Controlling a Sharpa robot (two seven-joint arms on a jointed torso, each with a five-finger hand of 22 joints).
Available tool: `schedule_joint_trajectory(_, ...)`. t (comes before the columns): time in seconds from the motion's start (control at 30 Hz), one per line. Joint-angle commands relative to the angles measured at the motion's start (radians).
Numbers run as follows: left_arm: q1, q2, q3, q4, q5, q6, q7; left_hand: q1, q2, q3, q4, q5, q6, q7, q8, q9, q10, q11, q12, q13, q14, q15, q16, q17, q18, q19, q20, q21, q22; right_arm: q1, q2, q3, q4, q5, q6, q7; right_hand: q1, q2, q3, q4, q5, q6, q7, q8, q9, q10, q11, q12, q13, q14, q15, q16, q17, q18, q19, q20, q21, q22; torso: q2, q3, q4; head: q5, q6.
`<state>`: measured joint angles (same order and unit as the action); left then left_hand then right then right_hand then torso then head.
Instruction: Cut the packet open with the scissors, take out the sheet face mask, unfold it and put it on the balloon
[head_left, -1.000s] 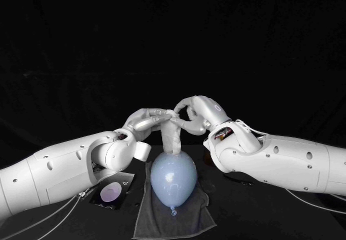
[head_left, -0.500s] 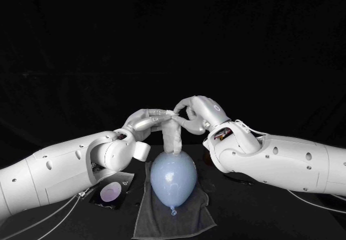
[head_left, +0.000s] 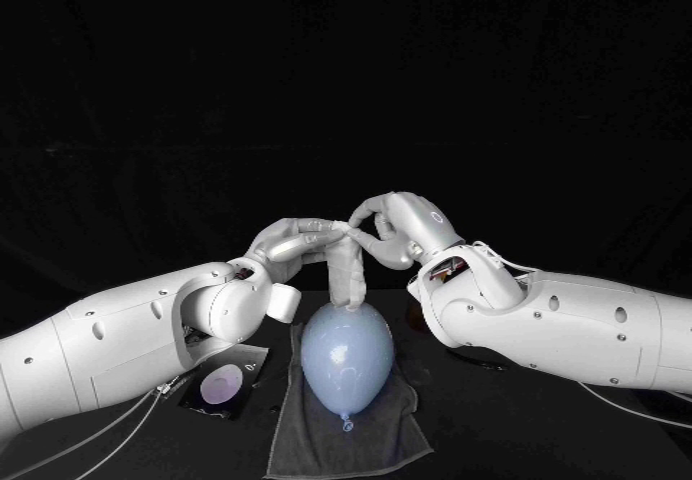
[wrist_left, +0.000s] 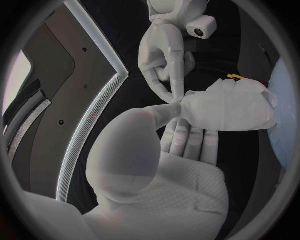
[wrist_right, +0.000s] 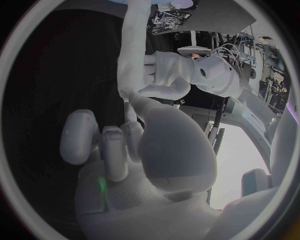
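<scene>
head view: both arms come in low and meet in the middle of the frame. the left hand (head_left: 299, 243) and the right hand (head_left: 384, 232) are raised above the desk (head_left: 498, 440), fingertips nearly touching. between them they pinch the top of the sheet mask (head_left: 342, 272), each closed on it. the mask is bunched into a narrow pale strip that hangs straight down from the fingers. its lower end reaches the top of the balloon (head_left: 346, 355). the balloon is pale blue and lies lengthwise just below centre on a dark grey towel (head_left: 346, 445), knot pointing to the bottom of the frame. at lower left, just beside the towel and partly tucked under the left arm, lies the dark packet (head_left: 224, 383) with a pale round patch on it.

left wrist view: the left hand (wrist_left: 178, 165) has its thumb pressed against its fingers, with the edge of the sheet mask (wrist_left: 231, 107) caught between them. the mask spreads away from that grip as a crumpled white fold. the right hand (wrist_left: 164, 55) faces it, and its fingertips come down to the same edge of the mask, right next to the left thumb. a sliver of the balloon (wrist_left: 289, 100) shows beyond the mask.

right wrist view: the right hand (wrist_right: 147, 150) has its thumb reaching up to the sheet mask (wrist_right: 132, 50), which runs away from it as a long pale strip. the other fingers curl beside it. the left hand (wrist_right: 167, 75) grips the strip just beyond.
</scene>
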<state>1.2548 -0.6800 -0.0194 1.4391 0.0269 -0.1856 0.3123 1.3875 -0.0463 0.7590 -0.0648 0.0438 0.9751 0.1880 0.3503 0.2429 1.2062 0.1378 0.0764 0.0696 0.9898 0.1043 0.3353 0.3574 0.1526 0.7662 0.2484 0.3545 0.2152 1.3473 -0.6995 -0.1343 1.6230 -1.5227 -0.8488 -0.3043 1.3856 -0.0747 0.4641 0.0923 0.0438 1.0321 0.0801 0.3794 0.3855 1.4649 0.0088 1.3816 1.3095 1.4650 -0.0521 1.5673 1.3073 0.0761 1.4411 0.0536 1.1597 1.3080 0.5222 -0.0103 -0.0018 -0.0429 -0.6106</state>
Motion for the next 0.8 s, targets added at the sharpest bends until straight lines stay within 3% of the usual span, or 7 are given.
schedule_joint_trajectory(0.03, 0.004, 0.004, 0.003, 0.006, 0.004, 0.028, 0.016, -0.007, 0.000, 0.006, -0.001, 0.004, 0.003, -0.001, -0.003, 0.002, 0.001, -0.006, -0.004, -0.001, -0.002, -0.002, -0.006, 0.000, 0.019, -0.005, 0.002, -0.001, 0.000, -0.003, -0.001, -0.002, 0.006, -0.003, 0.009, 0.018, 0.001, 0.005, 0.008, -0.001, 0.005, -0.006, -0.003, 0.004, 0.003, 0.009, -0.008, -0.003, 0.128, 0.106, -0.008, 0.003, 0.263, -0.002, 0.000, -0.005, 0.004, 0.164, 0.000, -0.0004, 0.0002, -0.001, -0.001)
schedule_joint_trajectory(0.43, 0.004, 0.003, 0.003, 0.005, 0.004, 0.028, 0.017, -0.008, 0.000, 0.008, -0.003, 0.004, 0.003, -0.001, -0.003, 0.002, 0.001, -0.006, -0.004, -0.001, -0.002, -0.003, -0.007, 0.000, 0.019, -0.005, 0.002, 0.000, 0.000, -0.003, -0.008, -0.002, 0.007, 0.012, -0.002, 0.026, 0.002, 0.023, 0.058, -0.014, 0.005, -0.011, 0.001, 0.025, 0.015, 0.019, -0.005, 0.010, 0.138, 0.106, -0.006, 0.003, 0.263, -0.005, 0.006, -0.005, 0.023, 0.168, 0.000, -0.0001, 0.0004, -0.003, -0.001)
schedule_joint_trajectory(0.8, 0.004, 0.002, 0.003, 0.003, 0.004, 0.025, 0.016, -0.009, -0.001, 0.010, -0.005, 0.004, 0.003, -0.002, -0.004, 0.002, 0.000, -0.006, -0.004, -0.001, -0.002, -0.003, -0.008, 0.000, 0.020, -0.006, 0.003, 0.000, 0.000, -0.003, -0.019, -0.002, 0.014, 0.039, -0.040, 0.044, -0.009, 0.023, 0.071, -0.020, 0.005, -0.007, -0.001, 0.037, 0.019, 0.031, -0.006, 0.034, 0.155, 0.106, -0.007, 0.003, 0.263, -0.009, 0.014, -0.005, 0.047, 0.174, 0.000, 0.0001, 0.0002, -0.003, -0.002)
